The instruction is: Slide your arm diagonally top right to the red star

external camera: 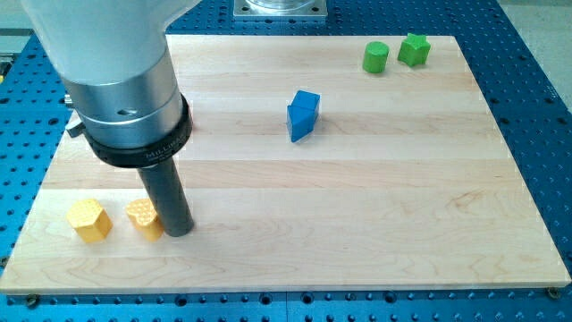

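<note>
My tip (178,231) rests on the worktop (402,197) in the lower left of the frame, close to the bottom edge and well in from the left edge. The tool is a plain dark rod. It has no jaws, so it spreads on nothing and pinches nothing.

The right yellow block (141,218) sits against the tip's left side, touching it or nearly so, and the rod partly covers it. The left yellow block (90,220) lies further left, apart from the first and close to the left edge.

To the right of the tip the wood is bare all the way to the right edge, and along the whole bottom edge as well. Diagonally up and right, a blue cube and a blue triangle stand touching near the upper centre, the cube behind and slightly to the right. Past them, in the upper right corner, the green cylinder (376,56) and the green star (414,49) stand just beside each other near the top edge, well apart from the tip.

No red star shows anywhere in this view. I cannot tell where it lies, which way it points or how its long axis runs.
</note>
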